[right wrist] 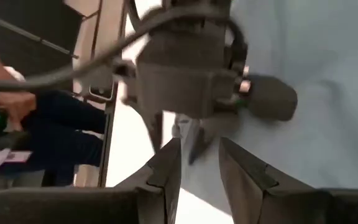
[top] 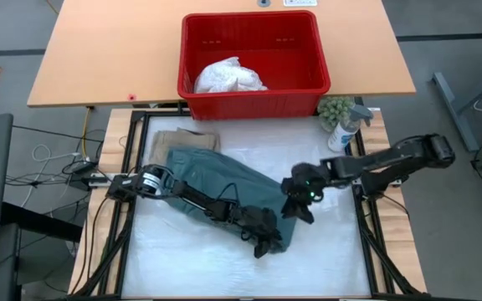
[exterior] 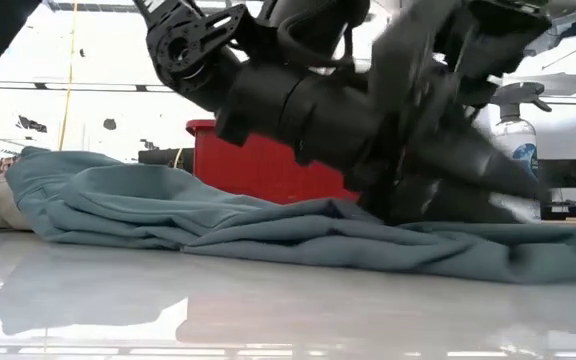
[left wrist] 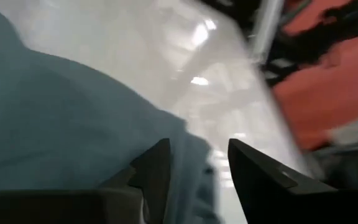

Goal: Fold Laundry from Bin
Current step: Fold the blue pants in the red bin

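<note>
The dark teal-green garment (top: pixel 224 180) lies spread across the middle of the white worktop (top: pixel 325 259), over a beige-khaki garment (top: pixel 182 140) toward the far-left corner. The left hand (top: pixel 266 238) sits at its near edge, fingers (left wrist: pixel 157 171) parted astride the hem. The right hand (top: pixel 298 205) is close by, fingers apart over the cloth. A white garment (top: pixel 228 77) lies in the red bin (top: pixel 253 99) beyond the far edge.
</note>
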